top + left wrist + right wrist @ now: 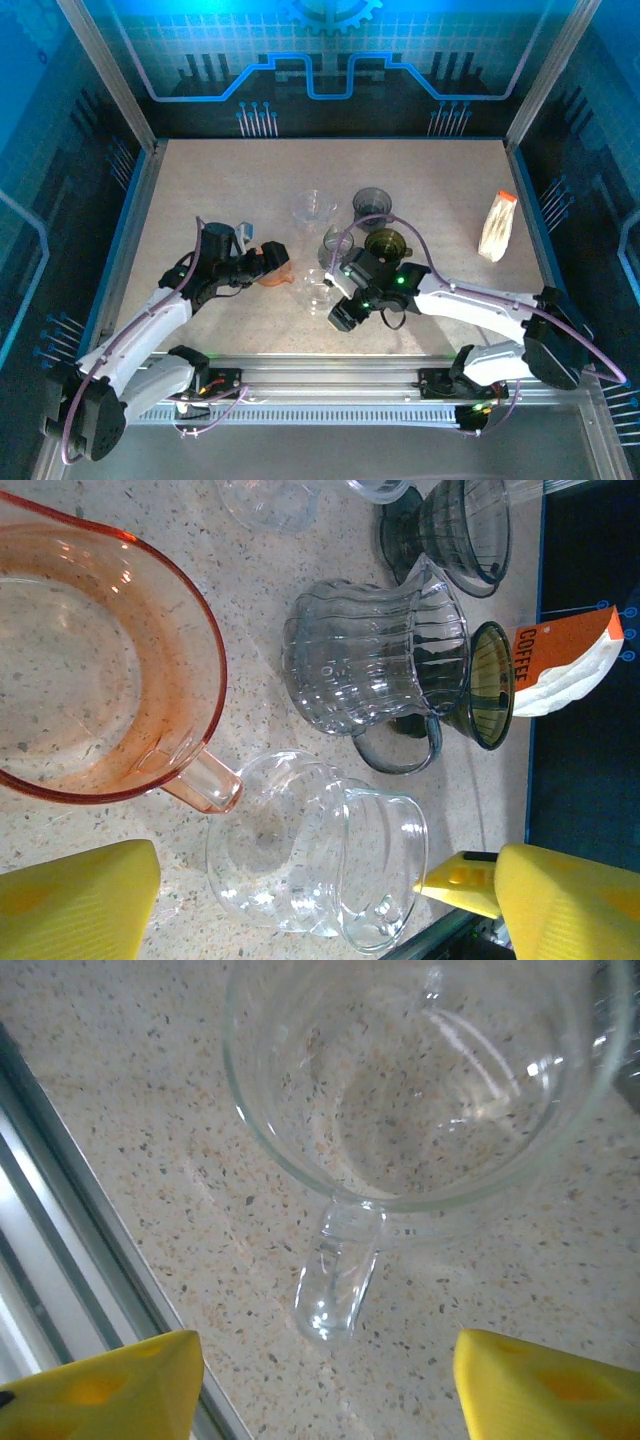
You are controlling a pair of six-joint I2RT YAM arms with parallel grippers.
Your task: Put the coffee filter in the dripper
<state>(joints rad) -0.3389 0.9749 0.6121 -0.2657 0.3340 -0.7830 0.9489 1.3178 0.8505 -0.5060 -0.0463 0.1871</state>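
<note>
- Speckled beige counter (pixel 230 190) — blue-edged.
- Dark walls (pixel 320 60) printed with blue circuit lines — a gear at top.
- Aluminium posts (pixel 108 70) at back corners.
- Metal rail (pixel 330 375) along near edge.

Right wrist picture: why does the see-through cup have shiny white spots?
Right wrist view: light glints off the clear jug at its rim and handle; left wrist view: similar glints streak the ribs of the grey jug; top view: bluish light tints the back wall.

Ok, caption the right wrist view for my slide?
Right jaws open above a clear glass jug on the speckled table.
</note>
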